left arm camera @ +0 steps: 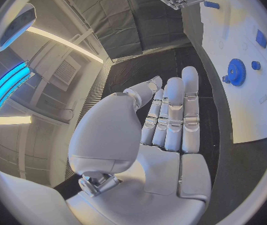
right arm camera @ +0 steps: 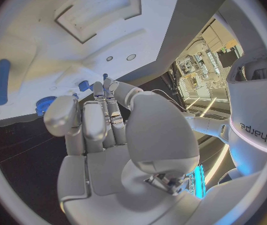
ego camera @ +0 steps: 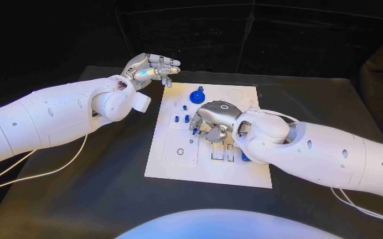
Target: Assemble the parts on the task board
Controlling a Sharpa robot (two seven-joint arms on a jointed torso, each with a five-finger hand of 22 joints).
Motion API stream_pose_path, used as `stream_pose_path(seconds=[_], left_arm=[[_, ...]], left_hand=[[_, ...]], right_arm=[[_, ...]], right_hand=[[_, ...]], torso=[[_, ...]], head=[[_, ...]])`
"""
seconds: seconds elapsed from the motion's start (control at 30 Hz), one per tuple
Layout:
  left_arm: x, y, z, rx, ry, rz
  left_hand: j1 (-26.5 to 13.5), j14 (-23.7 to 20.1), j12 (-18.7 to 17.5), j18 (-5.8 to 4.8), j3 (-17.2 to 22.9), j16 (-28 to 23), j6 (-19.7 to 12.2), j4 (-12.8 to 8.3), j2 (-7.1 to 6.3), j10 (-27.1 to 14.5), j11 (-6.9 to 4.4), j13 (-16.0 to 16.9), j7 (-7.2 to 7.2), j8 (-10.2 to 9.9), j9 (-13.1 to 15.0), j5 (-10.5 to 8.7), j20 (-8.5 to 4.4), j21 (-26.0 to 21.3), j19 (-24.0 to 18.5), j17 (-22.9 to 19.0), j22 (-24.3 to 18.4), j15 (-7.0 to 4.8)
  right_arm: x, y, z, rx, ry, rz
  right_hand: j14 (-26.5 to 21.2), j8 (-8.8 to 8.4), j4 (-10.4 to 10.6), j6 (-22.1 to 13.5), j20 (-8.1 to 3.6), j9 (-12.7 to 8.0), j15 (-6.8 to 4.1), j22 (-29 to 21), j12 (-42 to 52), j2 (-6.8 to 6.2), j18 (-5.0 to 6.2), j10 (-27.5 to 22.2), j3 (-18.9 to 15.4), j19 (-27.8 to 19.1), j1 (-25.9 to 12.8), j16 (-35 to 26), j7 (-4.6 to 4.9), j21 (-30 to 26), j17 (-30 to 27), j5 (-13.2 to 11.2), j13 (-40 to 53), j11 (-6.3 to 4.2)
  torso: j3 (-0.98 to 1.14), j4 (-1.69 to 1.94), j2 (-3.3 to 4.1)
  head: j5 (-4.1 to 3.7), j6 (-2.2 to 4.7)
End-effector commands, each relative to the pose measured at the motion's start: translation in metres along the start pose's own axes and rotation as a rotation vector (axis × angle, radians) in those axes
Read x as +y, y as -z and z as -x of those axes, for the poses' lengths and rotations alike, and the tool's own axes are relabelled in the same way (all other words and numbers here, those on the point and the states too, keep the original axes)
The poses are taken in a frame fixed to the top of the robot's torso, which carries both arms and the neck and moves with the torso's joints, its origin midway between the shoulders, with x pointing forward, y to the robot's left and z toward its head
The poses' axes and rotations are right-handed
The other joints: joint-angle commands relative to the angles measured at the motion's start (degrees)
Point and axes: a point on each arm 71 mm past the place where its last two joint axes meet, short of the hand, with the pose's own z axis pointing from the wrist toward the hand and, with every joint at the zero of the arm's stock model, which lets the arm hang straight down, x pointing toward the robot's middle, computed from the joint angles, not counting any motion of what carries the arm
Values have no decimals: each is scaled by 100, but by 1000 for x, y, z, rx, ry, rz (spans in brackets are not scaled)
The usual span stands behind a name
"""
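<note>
From my head camera, the white rectangular task board (ego camera: 209,164) lies in the middle of the black table (ego camera: 96,195). My left hand (ego camera: 151,70) hangs above the table just off the board's far left corner, fingers curled loosely with nothing between them. My right hand (ego camera: 212,121) is down over the middle of the board, knuckles up; its fingertips grip a small blue part. A round blue gear-shaped part (ego camera: 197,95) sits on the far half of the board, and small blue pegs (ego camera: 181,119) stand just left of my right hand.

At my left wrist, my fingers (left arm camera: 174,115) lie straight and side by side, holding nothing. The blue gear (left arm camera: 236,72) lies on the board beyond them.

At my right wrist, my fingers (right arm camera: 99,122) stretch toward the board, a small blue part between their tips. A blue cylindrical pin (right arm camera: 1,82) lies on the board, well apart from them.
</note>
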Motion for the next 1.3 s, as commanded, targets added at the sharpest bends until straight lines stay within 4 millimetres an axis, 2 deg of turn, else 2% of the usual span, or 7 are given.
stream_pose_path(seconds=[0.03,0.2,0.67,1.3], left_arm=[[-1,-1,-1,4,6,-4],[-1,-2,-2,5,6,-3],[-1,-2,-3,8,7,0],[-1,-2,-3,10,8,4]], left_hand=[[-29,-51,20,77,-22,-25,-26,1,26,-29,23,-5,29,36,-7,29,-1,-18,-37,-4,-6,7],[-29,-51,20,77,-22,-25,-26,1,26,-29,23,-5,29,36,-7,29,-1,-18,-37,-4,-6,7],[-29,-51,20,77,-22,-25,-26,1,26,-29,23,-5,29,36,-7,29,-1,-18,-37,-4,-6,7],[-35,-57,28,77,-28,-25,-35,1,27,-39,28,-8,33,42,-7,29,4,-22,-41,-11,-10,12]], right_arm=[[2,-1,-3,41,13,12],[5,-3,-6,59,13,18],[6,-8,-13,81,24,14],[9,-12,-21,117,49,9]], right_hand=[[207,4,12,4,-3,5,-19,-2,-35,2,-51,20,11,22,-60,28,21,15,-3,-34,-4,5],[207,3,13,2,-3,5,-19,-3,-37,2,-51,19,10,21,-63,30,21,14,-1,-33,-4,6],[204,-1,16,-3,-3,4,-17,-18,-42,-1,-48,15,5,15,-73,23,23,7,-14,-30,-4,8],[204,-2,16,-4,-2,4,-17,-18,-44,-1,-49,14,4,14,-75,22,23,7,-17,-28,-4,8]], torso=[[5,3,0],[9,-10,-2],[0,1,-4],[4,-6,-1]], head=[[16,-15],[37,-29],[49,-54],[65,-83]])
